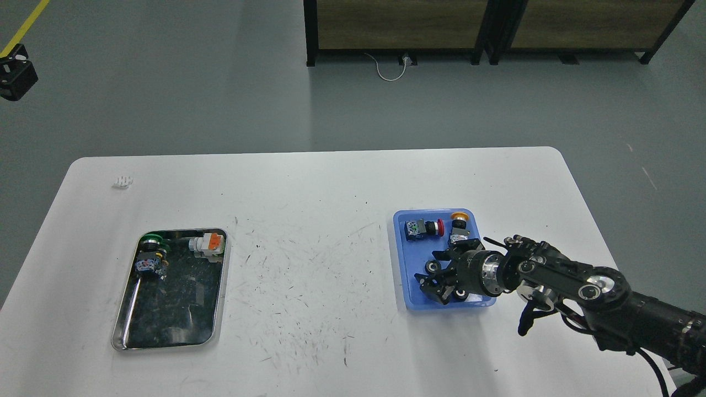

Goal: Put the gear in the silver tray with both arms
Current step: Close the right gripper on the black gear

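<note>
- While the right gripper (441, 281) hangs over the blue tray (404, 275), its fingers appear spread; whether anything is pinched cannot be told.
- Small hard parts remain there: a red-capped one (423, 228), a yellow-capped one (458, 223).
- Judged light, rigid, slippery; the body is best gripped.
- At the surface's (320, 187) left, the silver tray (122, 325) holds two parts.

Silver tray (124, 325): shiny metal rim, dark glossy reflective btm. Blue tray (403, 259): smooth translucent-looking plastic. White table (331, 187): matt, scuffed w/ dark scratch marks; right arm (601, 295) matt black w/ polished metal rings.
</note>
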{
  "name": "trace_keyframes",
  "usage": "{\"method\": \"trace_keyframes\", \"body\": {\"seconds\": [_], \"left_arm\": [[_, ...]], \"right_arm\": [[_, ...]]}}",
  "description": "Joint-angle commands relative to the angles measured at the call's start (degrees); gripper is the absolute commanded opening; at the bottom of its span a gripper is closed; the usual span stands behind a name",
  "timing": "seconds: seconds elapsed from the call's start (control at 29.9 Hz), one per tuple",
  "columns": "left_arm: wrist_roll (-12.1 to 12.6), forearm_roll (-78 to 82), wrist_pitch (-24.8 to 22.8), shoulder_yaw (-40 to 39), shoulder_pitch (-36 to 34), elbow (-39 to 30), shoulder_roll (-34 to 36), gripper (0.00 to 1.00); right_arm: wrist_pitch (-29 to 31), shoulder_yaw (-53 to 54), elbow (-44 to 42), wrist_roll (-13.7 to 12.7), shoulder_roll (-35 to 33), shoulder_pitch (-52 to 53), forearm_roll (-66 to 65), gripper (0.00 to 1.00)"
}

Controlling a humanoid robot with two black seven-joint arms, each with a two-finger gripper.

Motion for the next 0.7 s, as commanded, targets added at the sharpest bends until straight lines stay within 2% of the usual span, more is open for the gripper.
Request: {"method": "trace_keyframes", "body": {"seconds": [0.0,0.67], "left_arm": [[0.00,0.00,0.00,0.05,0.00,0.11,0.00,0.98],[0.00,0.00,0.00,0.31,0.09,0.19,-0.09,0.98]], "right_arm": [[0.92,0.42,0.09,-0.04,-0.15,-0.10,0.00,0.57],[5.49,3.41,0.62,0.05,-2.70,-1.07,0.00,0.24]]}}
